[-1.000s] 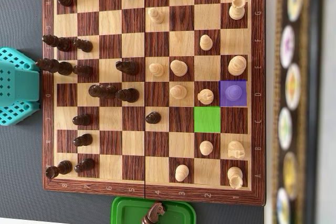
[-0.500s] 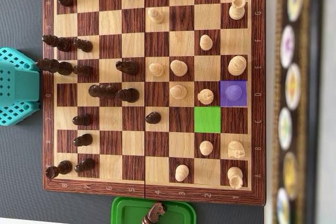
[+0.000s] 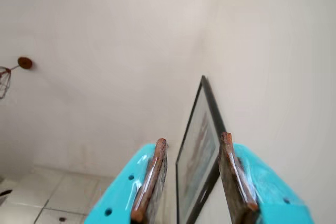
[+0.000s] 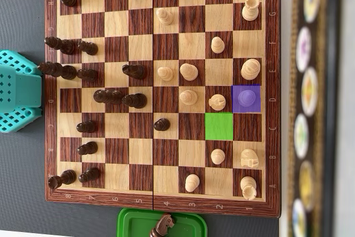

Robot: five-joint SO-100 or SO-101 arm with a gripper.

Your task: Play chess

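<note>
- A green tray (image 4: 133, 223) is seen at the bottom edge of the overhead view, just below the chessboard (image 4: 161, 206); one dark knight (image 4: 163, 226) lies in it (only partly in frame).
- The chessboard fills most of the overhead view, with dark pieces gathered on its left half and light pieces on its right half.
- One square is tinted purple (image 4: 246, 98), with a piece standing on it, and the square diagonally below-left is tinted green (image 4: 219, 126) and bare.
- A light piece (image 4: 217, 102) stands just left of the purple square.
- The teal arm (image 4: 19, 90) is seen at the left edge of the overhead view, beside the board and off it.
- In the wrist view the gripper (image 3: 191, 179) is shown spread, nothing between its fingers, against a pale wall and a leaning framed picture (image 3: 198, 150); the board is not shown there.
- The gripper's fingers are not shown in the overhead view.
</note>
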